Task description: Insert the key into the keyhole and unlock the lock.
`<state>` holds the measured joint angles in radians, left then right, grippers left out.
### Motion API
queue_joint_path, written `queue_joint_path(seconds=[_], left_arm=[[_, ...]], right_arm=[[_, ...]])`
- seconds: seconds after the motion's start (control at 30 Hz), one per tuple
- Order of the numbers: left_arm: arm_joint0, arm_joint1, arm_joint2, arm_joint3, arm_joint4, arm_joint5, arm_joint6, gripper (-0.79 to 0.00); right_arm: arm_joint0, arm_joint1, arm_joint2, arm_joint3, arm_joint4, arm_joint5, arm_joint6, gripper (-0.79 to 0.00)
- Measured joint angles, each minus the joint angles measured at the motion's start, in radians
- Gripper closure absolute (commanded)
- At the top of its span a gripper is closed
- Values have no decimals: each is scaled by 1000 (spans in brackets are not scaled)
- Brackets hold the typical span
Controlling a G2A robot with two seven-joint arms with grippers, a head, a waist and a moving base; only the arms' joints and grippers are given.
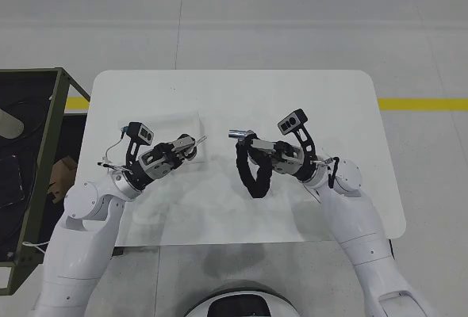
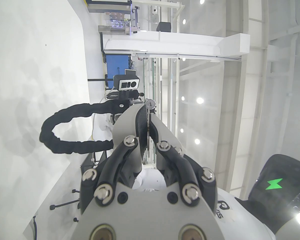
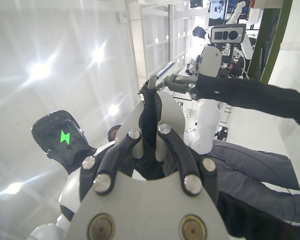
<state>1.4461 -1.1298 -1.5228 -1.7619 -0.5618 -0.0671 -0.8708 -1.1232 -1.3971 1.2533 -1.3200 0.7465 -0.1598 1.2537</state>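
White table (image 1: 297, 103) carries both arms, which are raised over its middle. Lock (image 2: 43, 134): a cable type, with a black fabric-sleeved loop hanging from the right gripper (image 1: 247, 144) toward the robot's side of the table. Right fingers (image 3: 165, 136) are clamped narrow on the sleeved cable just behind the lock's metal cylinder end (image 1: 235, 135), which sticks out toward the left arm. Left gripper (image 1: 192, 146) sits opposite and level with it, fingers (image 2: 162, 131) pinched tight on the key (image 2: 148, 131), thin blade edge-on between the pads. Key tip points at the cylinder. The top view shows a clear gap between tip and cylinder, so the key is not yet in the keyhole. In the left wrist view the blade lines up with the round cylinder face (image 2: 150, 104).
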Motion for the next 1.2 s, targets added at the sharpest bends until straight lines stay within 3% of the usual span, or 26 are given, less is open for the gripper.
queue_joint_path(seconds=[0.17,0.23,0.4,0.5,0.6,0.87,0.97,1.03,1.1,1.2], left_arm=[[13,0,-7,-15,14,-16,12,0],[43,-2,-29,-54,39,-99,45,0],[62,-8,-85,-67,148,-476,98,0],[47,-13,-81,-15,203,-680,126,0],[16,-16,-69,44,229,-819,125,0],[17,-16,-71,39,228,-810,125,0],[15,-14,-114,15,278,-860,141,0],[-8,-19,-182,-14,423,-937,202,0],[-39,-28,-224,-56,628,-950,300,0],[-64,-39,-217,-84,938,-945,503,0]], right_arm=[[-3,0,-2,-3,0,2,-2,0],[-30,0,-7,-37,8,18,-32,0],[-56,0,-5,-98,70,85,-77,0],[-68,3,2,-127,71,101,-112,0],[-90,4,5,-167,65,89,-153,0],[-99,4,9,-184,51,68,-179,0],[-112,7,10,-201,22,41,-202,0],[-129,11,5,-217,-82,-29,-243,0],[-134,12,-8,-217,-153,-49,-240,0],[-132,13,-20,-208,-184,-54,-233,0]])
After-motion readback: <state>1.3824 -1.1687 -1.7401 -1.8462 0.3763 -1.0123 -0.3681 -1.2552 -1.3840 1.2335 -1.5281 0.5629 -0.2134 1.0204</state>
